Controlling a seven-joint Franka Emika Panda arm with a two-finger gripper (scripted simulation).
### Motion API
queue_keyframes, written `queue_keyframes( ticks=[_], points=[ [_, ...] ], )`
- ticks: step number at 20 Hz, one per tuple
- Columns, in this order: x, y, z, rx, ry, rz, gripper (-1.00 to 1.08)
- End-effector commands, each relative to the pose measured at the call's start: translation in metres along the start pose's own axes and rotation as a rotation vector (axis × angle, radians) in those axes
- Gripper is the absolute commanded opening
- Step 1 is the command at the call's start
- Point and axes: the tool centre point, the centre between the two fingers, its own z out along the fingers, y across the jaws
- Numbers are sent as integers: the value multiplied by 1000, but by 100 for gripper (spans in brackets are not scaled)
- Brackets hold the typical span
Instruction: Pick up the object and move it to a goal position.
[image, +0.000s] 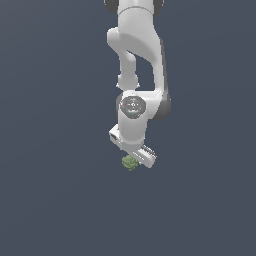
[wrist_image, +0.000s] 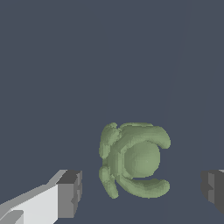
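The object (wrist_image: 134, 159) is a small lumpy, leafy olive-green clump on the dark grey floor. In the wrist view it lies between my two fingertips, with one grey pad (wrist_image: 70, 193) on one side and the other pad (wrist_image: 213, 190) on the far side, both apart from it. My gripper (wrist_image: 141, 192) is open and hangs just above the clump. In the exterior view the white gripper (image: 136, 159) covers at most a small part of the object (image: 129, 162), which shows below the hand toward the exterior view's left.
The white arm (image: 137, 60) comes down from the top of the exterior view. The plain dark grey floor (image: 50, 200) surrounds the object on all sides.
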Motion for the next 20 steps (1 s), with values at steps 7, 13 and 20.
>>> queue_keyframes(
  ticks=[7, 13, 20],
  points=[
    [1, 0, 8, 0, 1, 8, 100],
    [0, 1, 38, 0, 1, 12, 100],
    [1, 0, 51, 0, 1, 13, 100]
  ],
)
